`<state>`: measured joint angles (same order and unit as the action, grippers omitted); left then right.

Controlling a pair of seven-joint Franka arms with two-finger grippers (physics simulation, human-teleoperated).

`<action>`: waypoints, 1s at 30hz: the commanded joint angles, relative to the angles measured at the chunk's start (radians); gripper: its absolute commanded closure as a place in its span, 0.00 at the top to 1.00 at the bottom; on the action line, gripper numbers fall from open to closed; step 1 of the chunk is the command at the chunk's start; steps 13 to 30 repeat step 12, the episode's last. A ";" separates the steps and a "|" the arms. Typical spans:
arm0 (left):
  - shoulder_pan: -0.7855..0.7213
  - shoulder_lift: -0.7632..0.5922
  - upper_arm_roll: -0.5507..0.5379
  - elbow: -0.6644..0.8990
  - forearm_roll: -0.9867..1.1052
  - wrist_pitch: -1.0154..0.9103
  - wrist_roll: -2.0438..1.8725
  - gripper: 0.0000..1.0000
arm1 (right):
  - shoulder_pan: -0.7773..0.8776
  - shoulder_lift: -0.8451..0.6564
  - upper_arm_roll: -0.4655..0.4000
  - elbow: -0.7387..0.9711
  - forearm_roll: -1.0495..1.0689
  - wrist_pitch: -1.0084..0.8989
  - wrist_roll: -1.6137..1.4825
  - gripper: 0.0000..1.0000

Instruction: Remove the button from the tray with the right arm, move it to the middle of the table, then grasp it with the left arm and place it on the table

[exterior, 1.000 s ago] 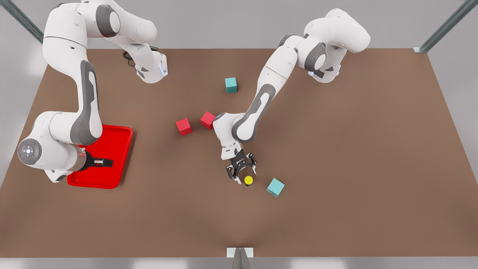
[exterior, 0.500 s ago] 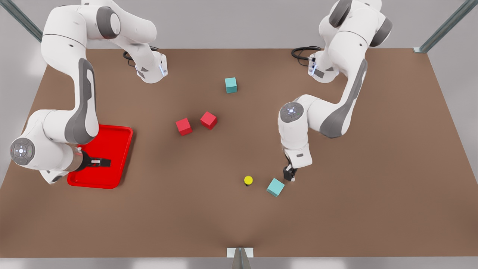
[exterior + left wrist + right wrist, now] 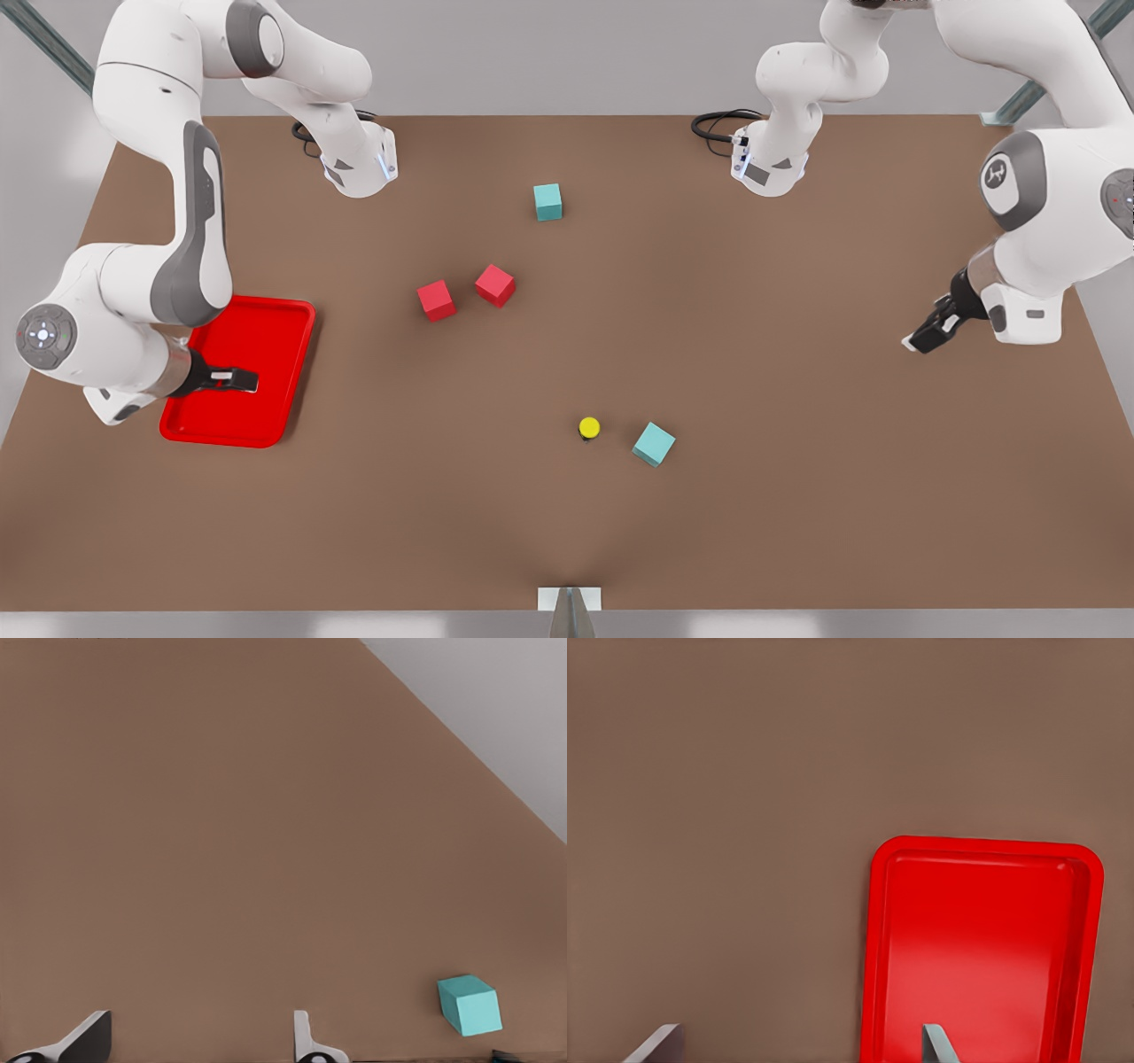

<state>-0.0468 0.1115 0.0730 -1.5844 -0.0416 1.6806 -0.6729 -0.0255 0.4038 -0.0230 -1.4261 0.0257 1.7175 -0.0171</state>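
Front view puts the button (image 3: 589,428) on the worktop (image 3: 797,496) near its middle, just beside a teal cube (image 3: 653,444), well apart from the tray (image 3: 297,372); the left gripper (image 3: 921,338) hangs empty by the front view's right edge, fingers (image 3: 306,1041) spread; the right gripper (image 3: 237,382) sits over the tray, fingers (image 3: 937,1045) likewise parted, gripping nothing.

One brown table (image 3: 797,514) holds six loose things. There are two red cubes (image 3: 436,299) (image 3: 494,285), two teal cubes (image 3: 548,202) (image 3: 653,444), one yellow-capped button (image 3: 589,428) and one red tray (image 3: 266,330). Two white robot arms stand over it, each with one black gripper: the right gripper (image 3: 232,382) and the left gripper (image 3: 926,335).
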 commanded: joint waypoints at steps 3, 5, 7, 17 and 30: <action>-0.107 0.008 -0.001 0.009 -0.012 -0.033 0.762 1.00 | 0.002 0.001 0.000 0.004 -0.001 -0.018 -0.003 1.00; -0.107 0.008 -0.001 0.011 -0.011 -0.042 0.760 1.00 | 0.002 0.001 0.000 0.004 -0.001 -0.018 -0.001 1.00; -0.107 0.007 -0.001 0.011 -0.011 -0.042 0.762 1.00 | 0.006 0.003 0.000 0.004 -0.001 -0.018 -0.001 1.00; -0.108 0.023 -0.001 0.023 -0.009 -0.042 0.760 1.00 | 0.004 0.004 0.000 0.004 -0.001 -0.016 -0.003 1.00; -0.108 0.023 -0.001 0.023 -0.009 -0.042 0.760 1.00 | 0.004 0.004 0.000 0.004 -0.001 -0.016 -0.003 1.00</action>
